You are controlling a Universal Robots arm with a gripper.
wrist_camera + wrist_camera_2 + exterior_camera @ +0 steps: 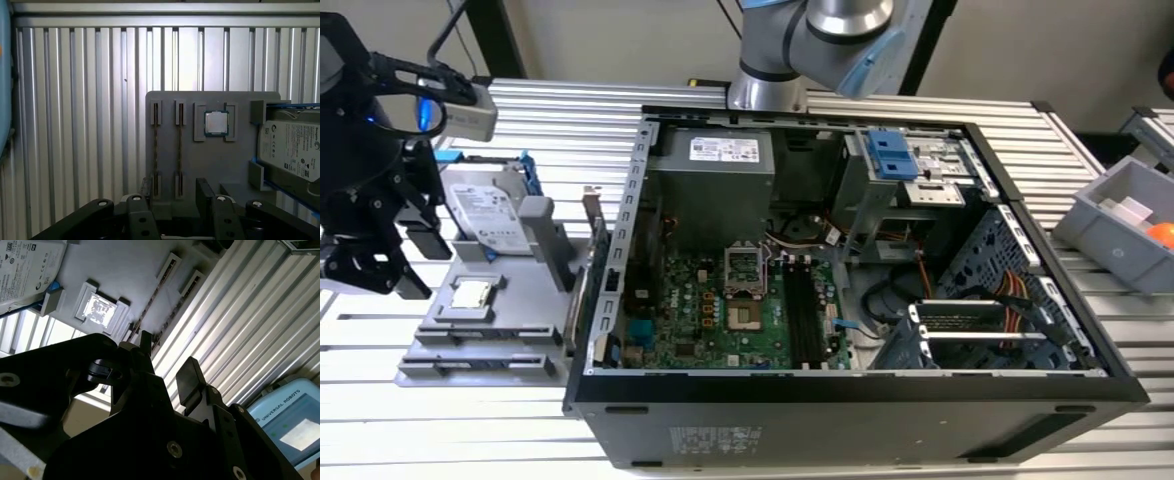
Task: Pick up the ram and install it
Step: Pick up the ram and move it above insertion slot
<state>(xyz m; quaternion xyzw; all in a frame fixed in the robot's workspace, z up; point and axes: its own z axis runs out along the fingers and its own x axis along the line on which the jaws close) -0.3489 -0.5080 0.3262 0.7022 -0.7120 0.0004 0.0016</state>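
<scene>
Two ram sticks stand on edge in slots of a grey holder plate. In the first wrist view they show as thin lines, one ram stick beside the other. The second wrist view shows a ram stick the same way. My gripper is open and hovers above the holder's near end, apart from the sticks, with nothing between its black fingers. In the exterior view the gripper hangs at the far left over the holder.
The holder also carries a square silver processor chip and a hard drive. An open computer case with its motherboard fills the middle of the slatted table. A grey bin stands at the exterior view's right, and a screen device lies near the gripper.
</scene>
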